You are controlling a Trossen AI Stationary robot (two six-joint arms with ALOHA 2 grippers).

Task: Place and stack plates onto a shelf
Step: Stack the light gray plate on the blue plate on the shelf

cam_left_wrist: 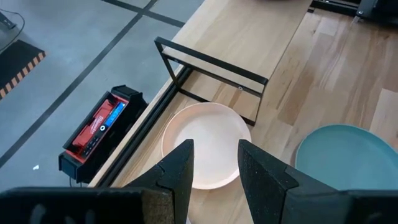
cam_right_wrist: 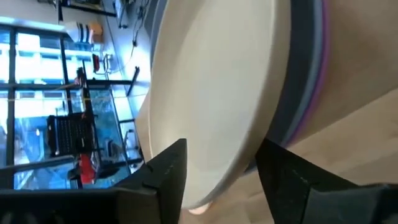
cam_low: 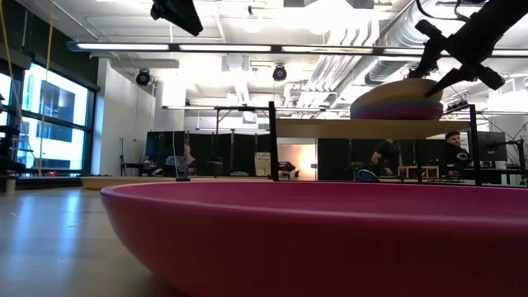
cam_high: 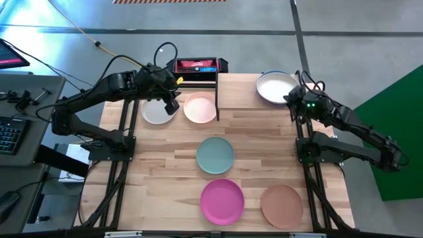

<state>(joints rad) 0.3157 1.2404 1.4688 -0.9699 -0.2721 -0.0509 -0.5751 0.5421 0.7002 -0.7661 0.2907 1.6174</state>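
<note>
Our right end effector (cam_high: 295, 99) stands open beside the cream plate (cam_high: 276, 86) just stacked at the shelf's (cam_high: 244, 92) right end; next we fetch another tabletop (cam_high: 165, 165) plate.

shelf top (cam_high: 241, 89): left half bare, free to approach from above; right half taken by the plate stack (cam_high: 276, 86), right hand (cam_high: 295, 99) at its rim, fingers apart
under shelf: black legs (cam_left_wrist: 211, 62) frame the opening; pink plate (cam_high: 199, 107) lies just at its left end
desk left rear: left hand (cam_high: 170, 99) over grey-white plate (cam_high: 157, 111)
desk centre/front: teal plate (cam_high: 215, 155), magenta plate (cam_high: 222, 201), tan plate (cam_high: 281, 205), bare lanes between them
desk (cam_high: 158, 172) left front: bare
</note>
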